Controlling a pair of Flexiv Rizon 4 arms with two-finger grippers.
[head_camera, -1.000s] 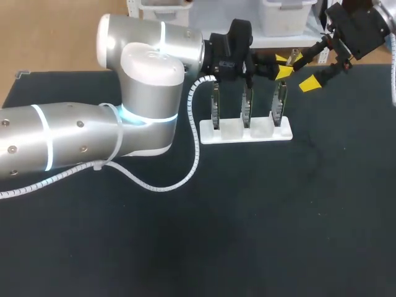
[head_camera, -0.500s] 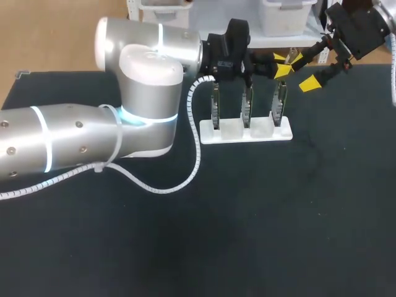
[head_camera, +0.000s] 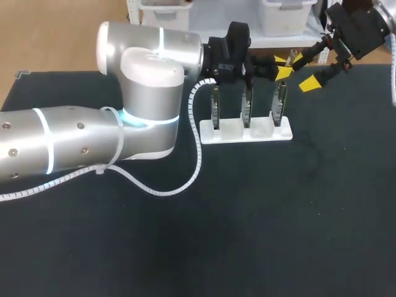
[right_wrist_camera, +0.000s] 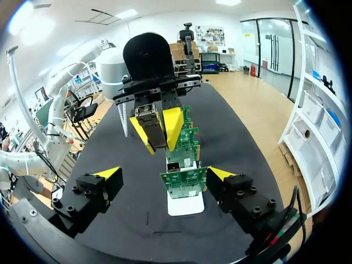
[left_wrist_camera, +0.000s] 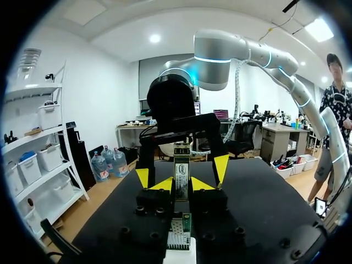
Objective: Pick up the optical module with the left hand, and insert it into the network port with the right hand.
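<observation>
Now my left gripper (left_wrist_camera: pixel 182 185) clamps the likely stiff, light optical module (left_wrist_camera: pixel 181 162); my spread right gripper (right_wrist_camera: pixel 164 174) should pinch its free end.

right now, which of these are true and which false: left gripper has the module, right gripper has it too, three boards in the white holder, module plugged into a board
1. The left gripper is shut on the optical module. True.
2. The right gripper is shut on the module too. False: its fingers stand wide open on either side of the module, touching nothing.
3. Three circuit boards stand upright in the white holder. True.
4. The module is plugged into one of the boards. False: the left gripper holds it in the air, above the boards and clear of them.
</observation>
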